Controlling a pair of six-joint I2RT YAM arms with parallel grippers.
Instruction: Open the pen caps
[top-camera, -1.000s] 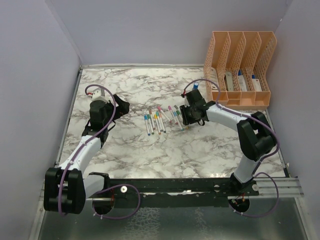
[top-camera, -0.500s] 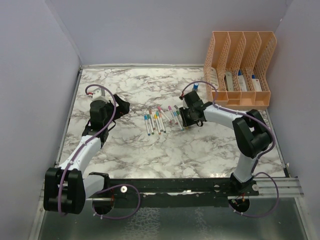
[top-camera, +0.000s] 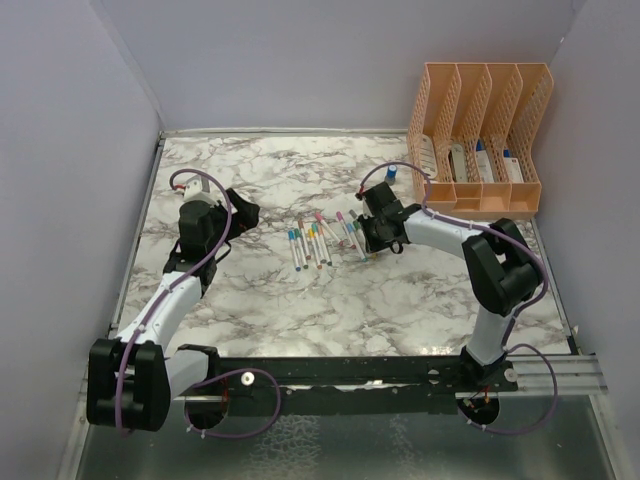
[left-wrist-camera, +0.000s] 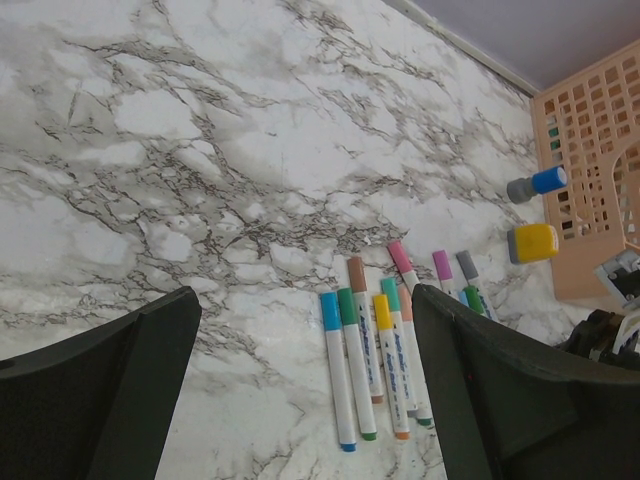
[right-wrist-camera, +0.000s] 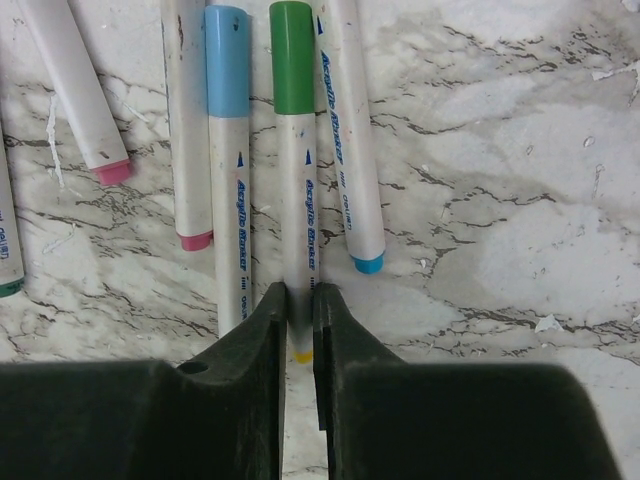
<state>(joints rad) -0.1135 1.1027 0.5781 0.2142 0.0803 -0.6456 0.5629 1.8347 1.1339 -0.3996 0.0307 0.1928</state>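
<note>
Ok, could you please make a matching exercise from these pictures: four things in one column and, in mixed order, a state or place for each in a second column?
Things:
1. left gripper
2. right gripper
3. blue-capped pen
4. rack

States or places:
A. peach, upright, at the far right
B. closed on the green-capped pen
C. open, holding nothing
D. lying flat, right beside the green-capped pen

Pairs: 1-C, 2-B, 3-D, 4-A
</note>
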